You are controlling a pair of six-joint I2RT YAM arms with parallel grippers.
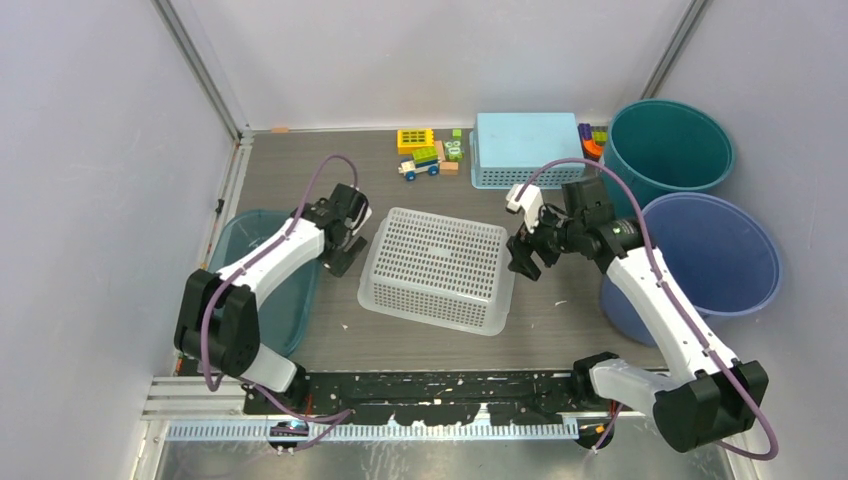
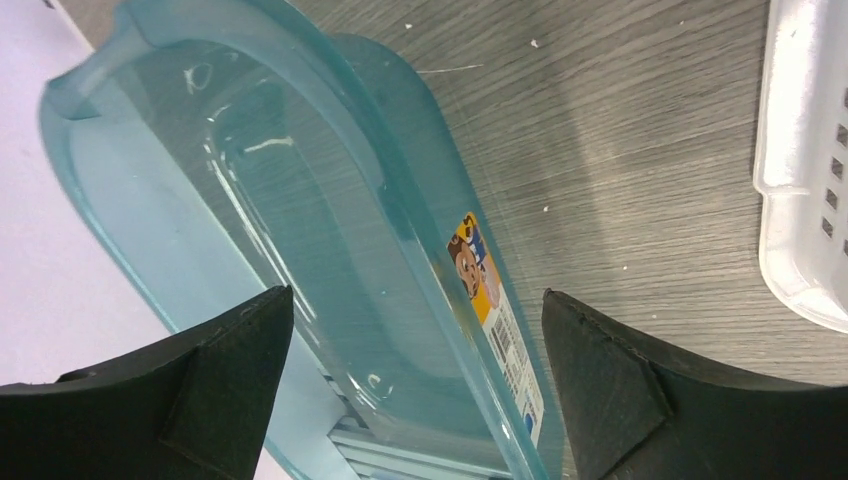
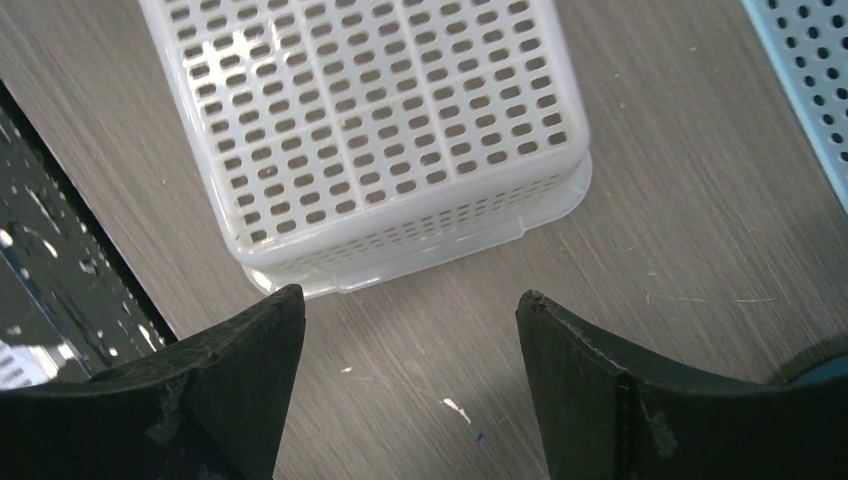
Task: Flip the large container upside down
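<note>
1. The desk (image 1: pixel 560 310) carries everything. The task's thing sits at its middle, between your two arms, where either can reach it.
2. The large container (image 1: pixel 437 268), a white perforated basket, lies with its slotted base facing up and its flared rim flat on the desk. Judged from that, the flip looks still to be done.
3. The blue bucket (image 1: pixel 715 255) and the teal bucket (image 1: pixel 690 165) stand at the right edge, well apart from the basket. Your right arm reaches in beside the blue one.
4. The clear teal tub (image 1: pixel 296 296) lies at the left, under your left arm, so that wrist camera mostly shows its rim.
5. The light blue basket (image 1: pixel 525 148) sits at the back, apart from the white one.
6. Your left end effector (image 1: pixel 345 250) hangs just beside the container's left side, fingers spread wide with nothing between them.
7. Your right end effector (image 1: pixel 527 255) is near the right side, fingers likewise apart and empty, aimed at a corner.
8. The toy blocks (image 1: pixel 420 155) lie at the back, out of the way.
</note>
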